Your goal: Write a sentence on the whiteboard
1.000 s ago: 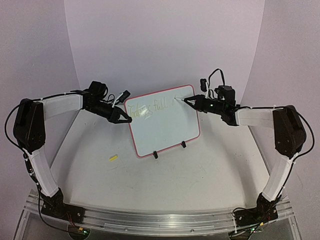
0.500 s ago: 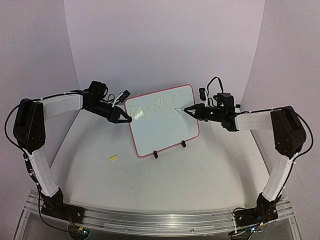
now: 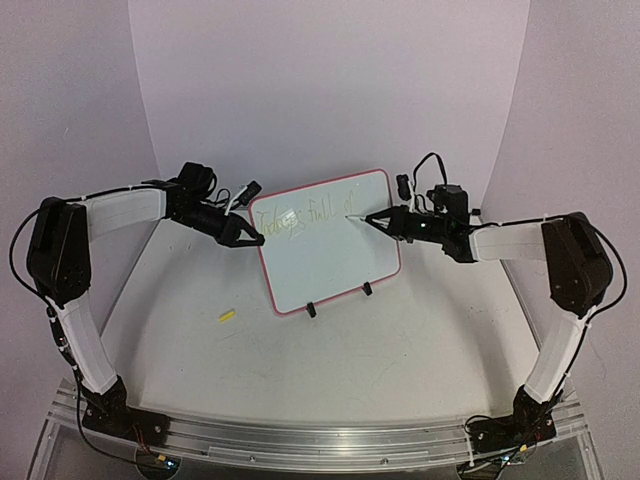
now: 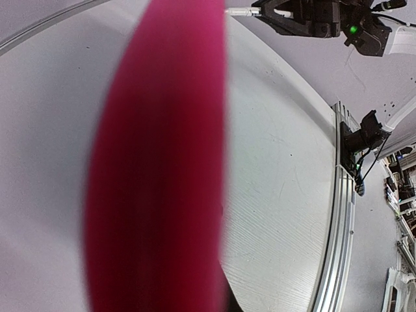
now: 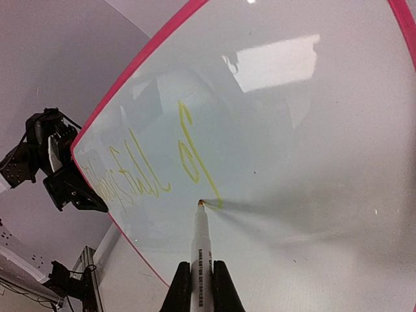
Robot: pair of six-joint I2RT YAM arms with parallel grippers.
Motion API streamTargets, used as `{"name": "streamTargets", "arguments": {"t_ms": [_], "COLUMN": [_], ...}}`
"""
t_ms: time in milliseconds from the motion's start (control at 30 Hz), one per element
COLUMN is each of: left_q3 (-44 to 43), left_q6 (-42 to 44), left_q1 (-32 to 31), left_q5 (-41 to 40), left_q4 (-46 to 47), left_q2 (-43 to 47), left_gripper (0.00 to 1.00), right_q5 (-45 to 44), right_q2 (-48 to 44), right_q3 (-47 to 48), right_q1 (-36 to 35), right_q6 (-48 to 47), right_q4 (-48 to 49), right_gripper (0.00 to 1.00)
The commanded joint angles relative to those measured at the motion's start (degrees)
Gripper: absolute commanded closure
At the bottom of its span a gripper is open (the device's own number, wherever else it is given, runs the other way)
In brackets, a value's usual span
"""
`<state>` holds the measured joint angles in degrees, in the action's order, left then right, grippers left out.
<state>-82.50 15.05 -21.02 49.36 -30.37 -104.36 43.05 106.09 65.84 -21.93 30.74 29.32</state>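
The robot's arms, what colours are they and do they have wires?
Both the left arm and the right arm have white sections between chunky black joints. Thin black cables loop along them. Each ends in a black, pointed tool: the left tool and the right tool. A small green light glows on the right one.

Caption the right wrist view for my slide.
Right gripper holds a marker with its tip on the red-framed whiteboard, at the end of a yellow-green stroke of the cursive sentence.
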Motion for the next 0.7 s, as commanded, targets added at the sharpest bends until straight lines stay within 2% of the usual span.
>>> {"name": "streamTargets", "arguments": {"t_ms": [0,200,667], "left_q3": [-0.84,-0.89,-0.91], "left_q6": [2.16,2.11,2.18], "left_q1": [-1.66,-1.75,-1.84], "left_q5": [-1.99,-1.98,-2.11], "left_q4": [-2.41,-2.41,-2.5], "left_q2": [-1.53,-1.46,-1.64], "left_gripper": [1.0,1.0,1.0], "right_q5": [0.65,-2.79,-6.47], "right_q2": [-6.33,-8.59,-4.85], "right_q3": [-0.64,-1.41,1.98], "right_q1": [-0.33,-0.31,-0.39], "right_q6": [3.47,1.96,-1.97], "right_q4": [7.59,6.55,-0.3], "right_gripper": [1.0,1.0,1.0]}}
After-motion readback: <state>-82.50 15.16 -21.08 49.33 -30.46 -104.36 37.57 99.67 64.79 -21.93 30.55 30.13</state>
